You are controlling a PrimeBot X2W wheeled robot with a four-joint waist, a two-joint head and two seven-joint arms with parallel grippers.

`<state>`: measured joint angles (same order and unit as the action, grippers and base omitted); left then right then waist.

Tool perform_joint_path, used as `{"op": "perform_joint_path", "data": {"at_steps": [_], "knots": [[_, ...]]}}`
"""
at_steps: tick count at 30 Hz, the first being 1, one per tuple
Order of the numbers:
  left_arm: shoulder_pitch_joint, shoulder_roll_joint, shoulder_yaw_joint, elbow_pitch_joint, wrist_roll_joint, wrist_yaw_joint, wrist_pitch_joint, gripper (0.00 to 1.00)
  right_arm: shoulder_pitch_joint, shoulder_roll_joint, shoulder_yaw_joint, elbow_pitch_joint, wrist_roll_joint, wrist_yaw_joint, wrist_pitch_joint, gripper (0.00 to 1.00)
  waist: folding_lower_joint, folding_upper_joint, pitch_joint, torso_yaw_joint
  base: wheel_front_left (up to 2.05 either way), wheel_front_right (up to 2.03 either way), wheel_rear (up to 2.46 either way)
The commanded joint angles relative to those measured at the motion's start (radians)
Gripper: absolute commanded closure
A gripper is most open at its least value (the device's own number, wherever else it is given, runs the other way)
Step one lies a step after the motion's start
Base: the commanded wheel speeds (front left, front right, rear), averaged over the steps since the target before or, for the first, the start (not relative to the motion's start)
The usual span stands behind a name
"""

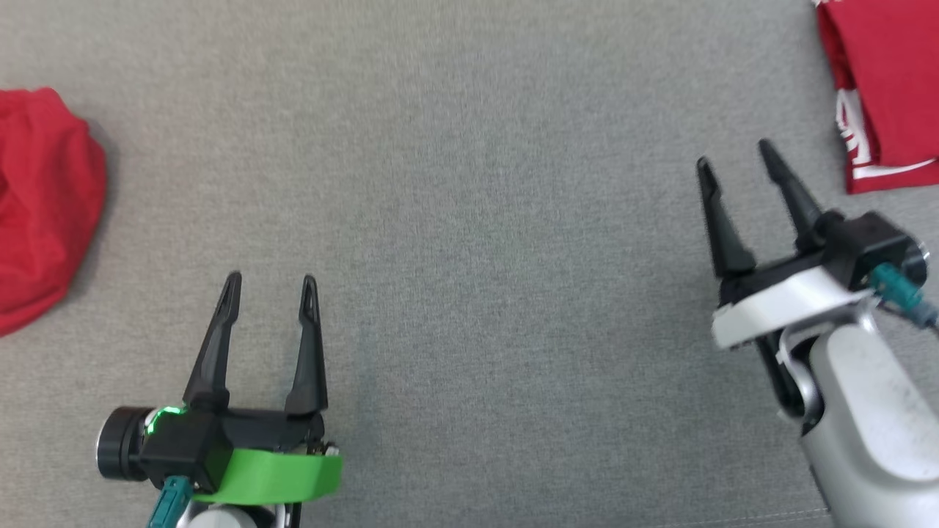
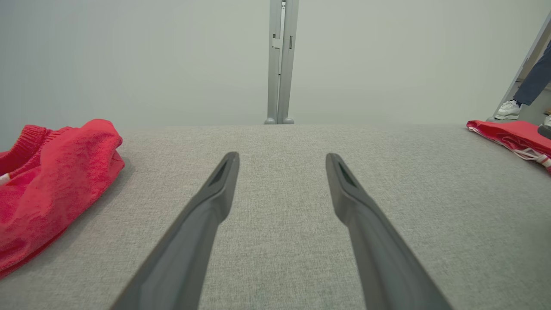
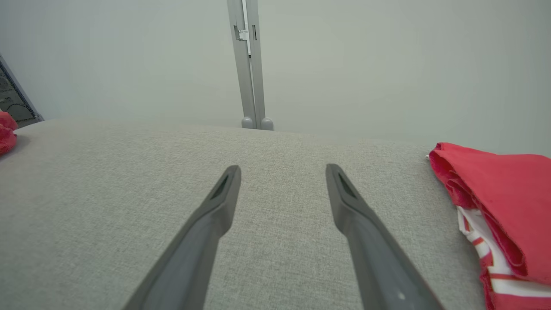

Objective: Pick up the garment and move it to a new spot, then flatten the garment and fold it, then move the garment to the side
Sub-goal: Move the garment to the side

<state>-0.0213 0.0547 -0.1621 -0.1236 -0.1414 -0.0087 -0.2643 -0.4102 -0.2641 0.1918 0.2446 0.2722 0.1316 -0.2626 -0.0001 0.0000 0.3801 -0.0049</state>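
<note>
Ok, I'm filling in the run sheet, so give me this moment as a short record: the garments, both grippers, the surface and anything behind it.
surface: grey fabric surface
folded garment: red with white print, lying flat at the far right
crumpled garment: red, bunched up at the left edge
left gripper: open, holding nothing, apart from both garments
right gripper: open, holding nothing, near the folded garment but not touching it
background: metal post at the far edge; a person's white shoe beyond the right corner

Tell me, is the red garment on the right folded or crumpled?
Folded: the garment lies flat, layers stacked, edges straight.
</note>
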Motion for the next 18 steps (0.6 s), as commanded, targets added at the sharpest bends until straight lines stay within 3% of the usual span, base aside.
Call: {"op": "perform_joint_path", "data": {"at_steps": [1, 10, 18], "knots": [[0.030, -0.002, 0.012, 0.010, -0.010, 0.001, 0.000, 0.00, 0.041, 0.019, -0.012, -0.021, -0.020, -0.002, -0.003, 0.00, 0.0001, 0.0000, -0.166, -0.011, 0.00, 0.00, 0.00], [0.153, -0.004, 0.034, 0.037, -0.016, 0.019, 0.000, 0.00, 0.266, 0.128, -0.046, -0.132, -0.102, -0.002, -0.003, 0.00, 0.0001, 0.0000, -0.314, -0.031, 0.00, 0.00, 0.00], [0.228, -0.004, 0.042, -0.005, 0.021, 0.007, 0.000, 0.00, 0.401, 0.162, -0.062, -0.190, -0.147, -0.002, -0.003, 0.00, 0.0001, 0.0000, -0.375, -0.037, 0.00, 0.00, 0.00]]}}
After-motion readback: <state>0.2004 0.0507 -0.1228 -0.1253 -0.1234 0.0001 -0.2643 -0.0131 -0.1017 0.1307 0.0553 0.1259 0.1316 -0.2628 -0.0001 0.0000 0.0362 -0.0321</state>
